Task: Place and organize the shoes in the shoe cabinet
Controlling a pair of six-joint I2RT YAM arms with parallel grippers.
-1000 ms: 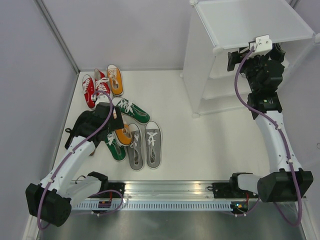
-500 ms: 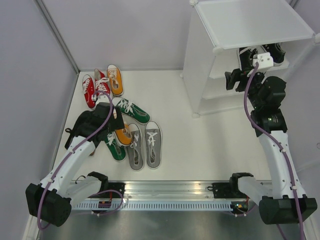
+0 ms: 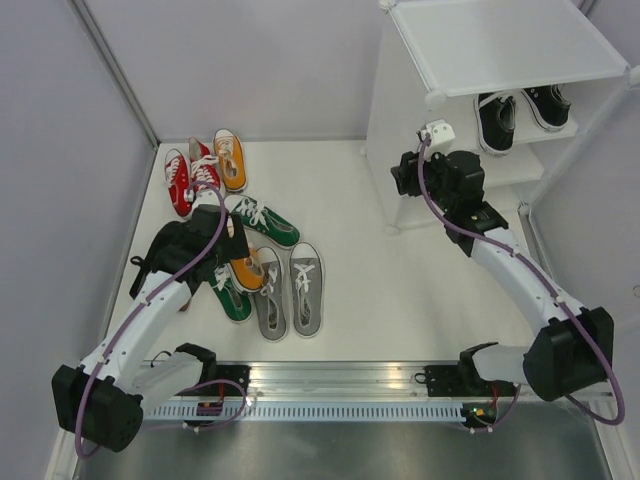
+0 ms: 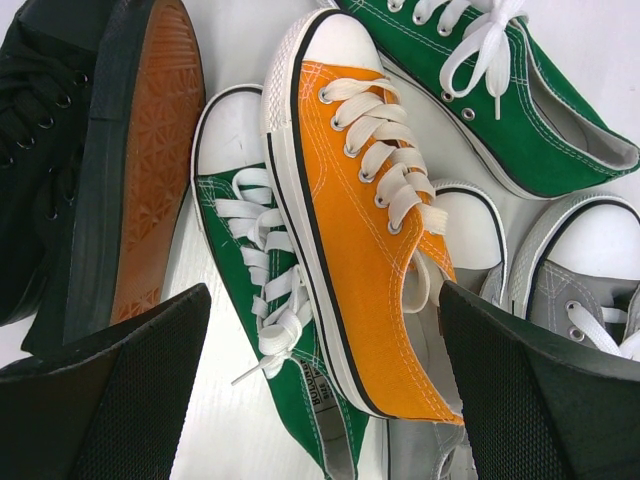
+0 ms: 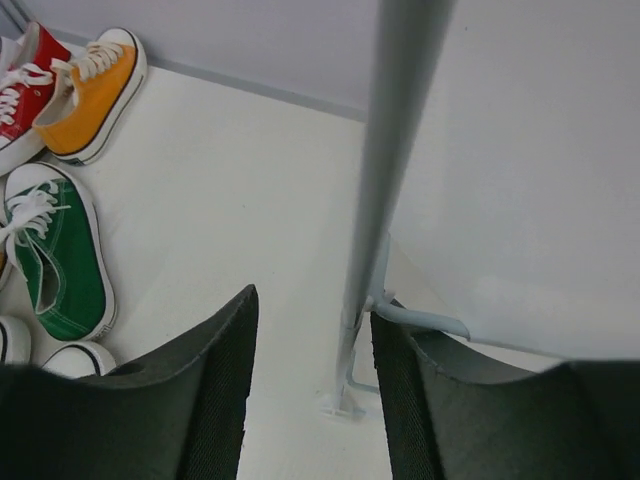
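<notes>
Left claw: spread wide and holding nothing, it hovers over an orange shoe in the pile.
Pile on the surface: a grey pair, green shoes, a second orange one, a red pair and two black shoes, one lying on its side (ten loose, by my count).
Right claw: partly open and empty, just beside the cabinet's front post.
Cabinet: a black pair sits side by side on one shelf.
Progress: early; one pair is shelved and the rest are left to do.
</notes>
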